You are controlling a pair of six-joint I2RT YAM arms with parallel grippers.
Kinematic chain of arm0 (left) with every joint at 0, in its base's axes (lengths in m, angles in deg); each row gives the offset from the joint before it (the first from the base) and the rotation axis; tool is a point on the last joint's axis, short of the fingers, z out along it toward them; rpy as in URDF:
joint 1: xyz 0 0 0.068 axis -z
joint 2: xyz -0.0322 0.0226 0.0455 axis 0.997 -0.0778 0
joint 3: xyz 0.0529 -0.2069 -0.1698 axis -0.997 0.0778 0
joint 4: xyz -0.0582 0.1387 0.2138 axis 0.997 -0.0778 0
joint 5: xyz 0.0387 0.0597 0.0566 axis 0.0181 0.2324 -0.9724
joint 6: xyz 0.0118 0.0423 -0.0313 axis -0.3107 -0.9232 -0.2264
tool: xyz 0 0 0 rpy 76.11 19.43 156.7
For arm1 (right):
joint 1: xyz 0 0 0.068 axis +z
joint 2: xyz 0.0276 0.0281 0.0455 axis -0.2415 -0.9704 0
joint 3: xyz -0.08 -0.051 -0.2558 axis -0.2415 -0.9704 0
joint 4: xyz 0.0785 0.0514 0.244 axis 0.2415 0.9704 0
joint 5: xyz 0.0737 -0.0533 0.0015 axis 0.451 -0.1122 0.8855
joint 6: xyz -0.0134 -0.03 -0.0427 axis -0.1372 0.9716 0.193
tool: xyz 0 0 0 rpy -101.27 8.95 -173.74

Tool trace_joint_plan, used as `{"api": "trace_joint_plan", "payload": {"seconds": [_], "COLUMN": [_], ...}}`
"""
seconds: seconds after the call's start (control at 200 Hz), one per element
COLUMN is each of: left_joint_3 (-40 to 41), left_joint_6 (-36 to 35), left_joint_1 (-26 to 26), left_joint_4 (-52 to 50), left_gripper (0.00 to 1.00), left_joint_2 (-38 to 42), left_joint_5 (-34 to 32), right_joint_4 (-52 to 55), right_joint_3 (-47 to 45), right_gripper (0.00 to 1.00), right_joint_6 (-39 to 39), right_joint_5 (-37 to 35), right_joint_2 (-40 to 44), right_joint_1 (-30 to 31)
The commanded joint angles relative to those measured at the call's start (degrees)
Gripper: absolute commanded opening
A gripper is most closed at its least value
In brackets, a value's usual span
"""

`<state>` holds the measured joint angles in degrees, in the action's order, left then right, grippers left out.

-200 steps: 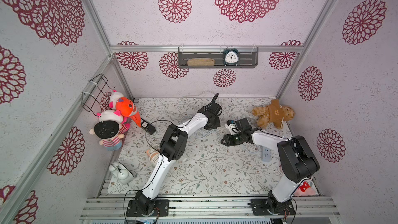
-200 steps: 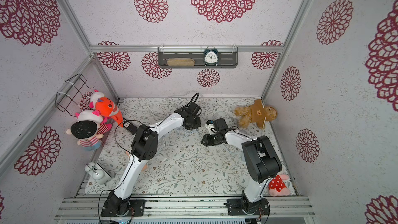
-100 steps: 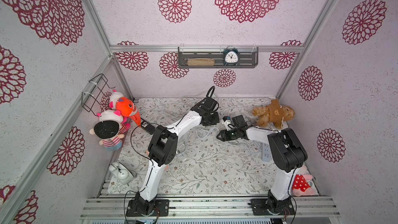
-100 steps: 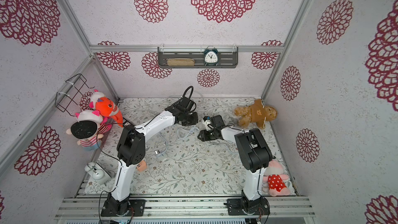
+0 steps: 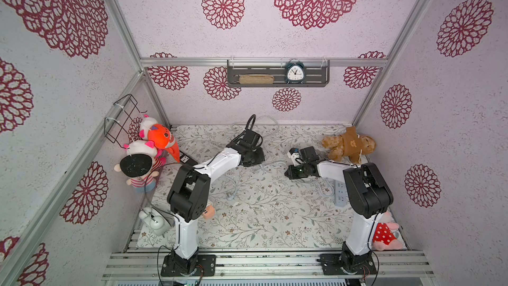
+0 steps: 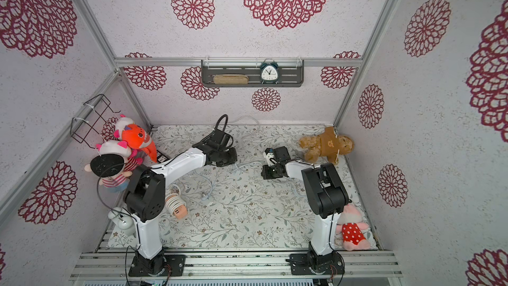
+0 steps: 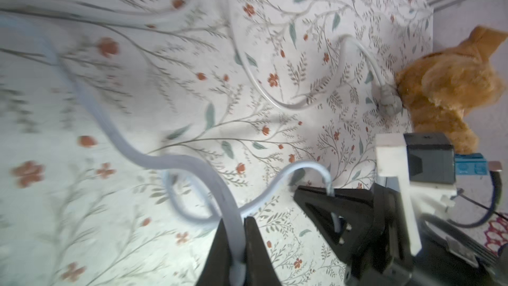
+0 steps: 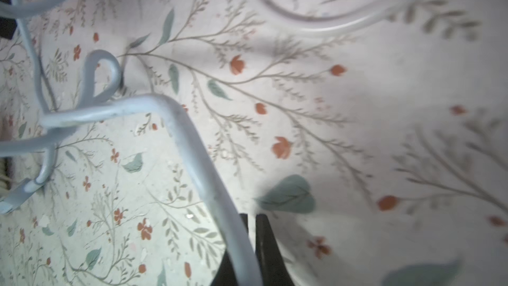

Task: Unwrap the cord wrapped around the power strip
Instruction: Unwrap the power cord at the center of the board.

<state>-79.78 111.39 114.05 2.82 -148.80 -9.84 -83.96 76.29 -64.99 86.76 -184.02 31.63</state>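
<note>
Jaws on the right gripper (image 8: pixel 251 225) are just snapping shut on the pale grey rubbery cord (image 8: pixel 192 149), joining the left gripper (image 7: pixel 243 226) that's still pinching it. Looks like they're setting up to pull slack; the white rectangular plastic power strip (image 5: pixel 341 193) is lying by the right arm (image 5: pixel 365 188).

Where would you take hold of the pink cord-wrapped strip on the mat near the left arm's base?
I'd grip its bare pink end from above, pinching across the narrow width. It lies on the mat, and white coils cover the rest, so only that end seems to offer firm, flat sides.
</note>
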Motion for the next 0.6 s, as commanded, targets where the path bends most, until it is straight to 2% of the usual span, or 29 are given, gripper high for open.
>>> {"api": "trace_joint_plan", "payload": {"seconds": [0.0, 0.215, 0.34, 0.595], "left_joint_3": [5.5, 11.2, 12.8, 11.9], "left_joint_6": [0.0, -1.8, -2.2, -3.5], "left_joint_1": [-5.8, -11.3, -14.0, -16.4], "left_joint_4": [-1.3, -5.4, -5.8, -7.6], "left_gripper": [0.0, 0.0, 0.0, 0.0], "left_joint_2": [5.6, 10.2, 10.7, 9.2], "left_joint_5": [-8.5, -14.9, -16.4, -20.1], "right_joint_4": [2.2, 2.0, 1.2, 0.8], "right_joint_3": [-0.8, -0.5, -0.4, 0.5], "right_gripper": [0.0, 0.0, 0.0, 0.0], "right_joint_6": [1.1, 0.8, -0.1, -0.9], "right_joint_5": [-6.1, -6.7, -6.5, -4.8], "right_joint_2": [3.4, 3.0, 2.8, 3.4], "right_joint_1": [-5.7, -10.7, -14.0, -18.7]}}
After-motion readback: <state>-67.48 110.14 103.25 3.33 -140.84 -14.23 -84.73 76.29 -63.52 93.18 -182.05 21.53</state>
